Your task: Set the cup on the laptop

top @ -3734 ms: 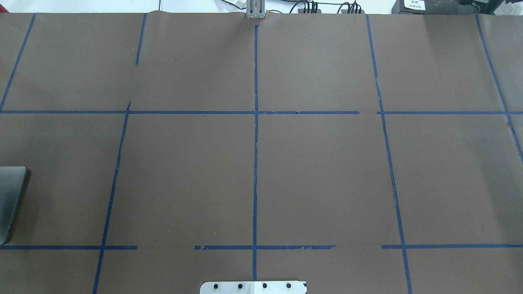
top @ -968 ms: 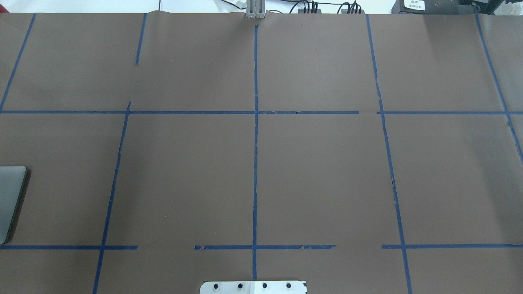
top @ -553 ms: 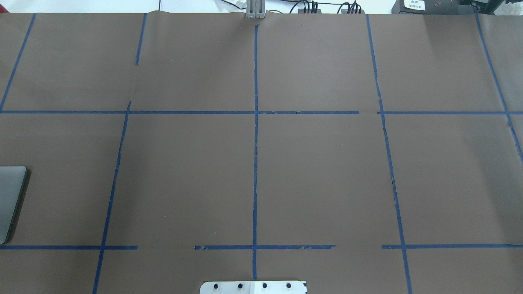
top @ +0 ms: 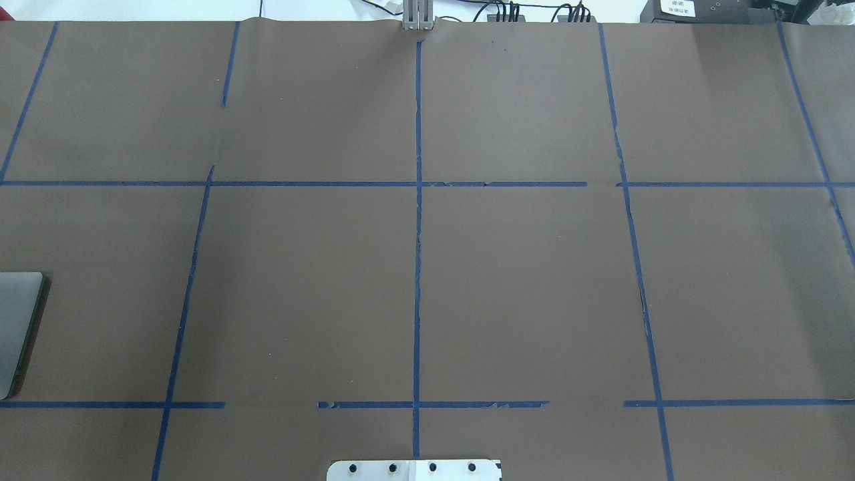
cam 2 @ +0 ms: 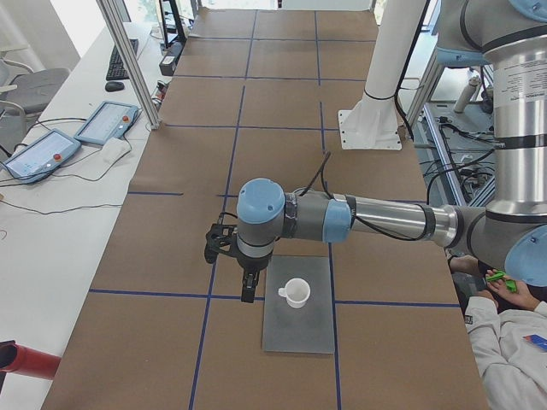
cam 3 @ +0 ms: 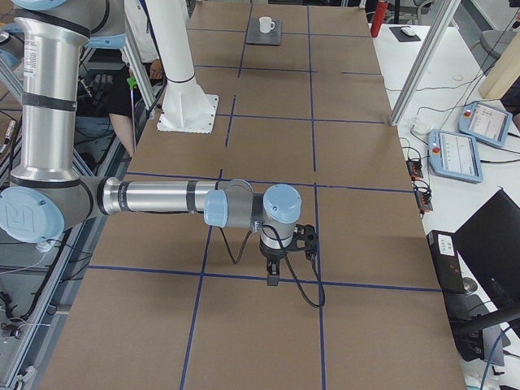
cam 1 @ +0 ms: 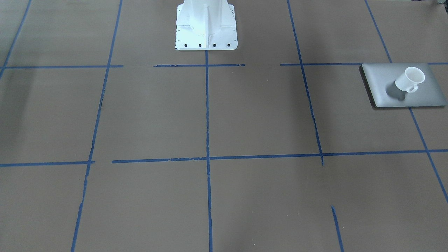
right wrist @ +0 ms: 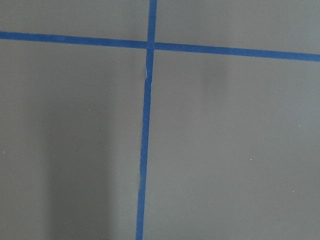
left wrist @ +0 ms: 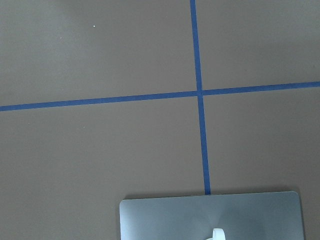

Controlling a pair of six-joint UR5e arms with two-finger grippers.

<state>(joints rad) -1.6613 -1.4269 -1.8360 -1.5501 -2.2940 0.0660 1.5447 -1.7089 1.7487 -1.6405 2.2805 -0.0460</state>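
Note:
The white cup (cam 1: 409,79) stands upright on the silver-grey laptop (cam 1: 381,84), which lies flat on the table at my left side. In the exterior left view the cup (cam 2: 297,292) sits on the laptop (cam 2: 299,329), and my left gripper (cam 2: 247,293) hangs beside it, apart from it; I cannot tell whether it is open or shut. The left wrist view shows the laptop's edge (left wrist: 165,220) and a bit of the cup (left wrist: 218,234). My right gripper (cam 3: 272,279) hovers over bare table far from the cup (cam 3: 266,25); its state cannot be told.
The brown table cover carries a blue tape grid (top: 417,267). The robot's white base (cam 1: 206,24) stands at the table's edge. The overhead view shows only a corner of the laptop (top: 17,327). Pendants (cam 2: 107,121) and a frame post (cam 2: 128,60) stand alongside.
In the overhead view the laptop's corner looks lighter than 3.7 s ago. My left gripper has risen; I cannot tell whether it has opened.

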